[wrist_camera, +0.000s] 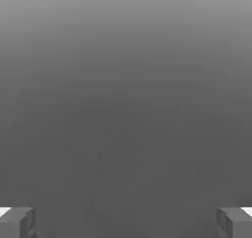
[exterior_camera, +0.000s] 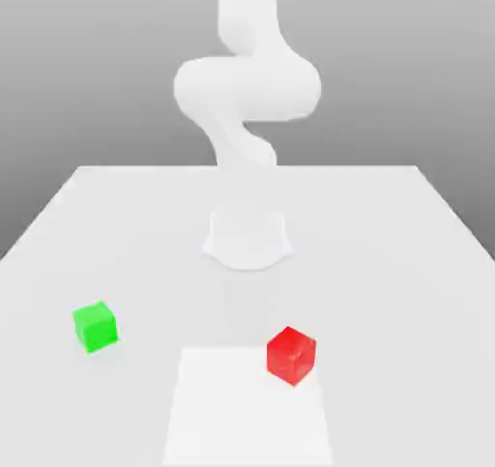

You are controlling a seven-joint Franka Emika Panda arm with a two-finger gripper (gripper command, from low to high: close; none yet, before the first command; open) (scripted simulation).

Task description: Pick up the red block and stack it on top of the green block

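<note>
Item 1: end effector. In the hand view its two grey fingertips sit at opposite edges of the picture, spread wide, with nothing between them; beyond them lies plain grey ground. Where the end effector stands over the table cannot be made out in the exterior view, so the blocks' places relative to it cannot be told; they are listed below by that view.

Item 2: red block. One cube, resting on the table near its front edge, on the exterior view's right. It sits at the upper right corner of a paler rectangular patch on the table top and is turned so that one corner faces the camera.

Item 3: green block. One cube, resting on the table on the exterior view's left, slightly farther back than the red block and well apart from it. Nothing lies on top of it.

Item 4: arm. White, rising from a round base at the table's middle, behind both blocks, and bending upward out of the picture.
</note>
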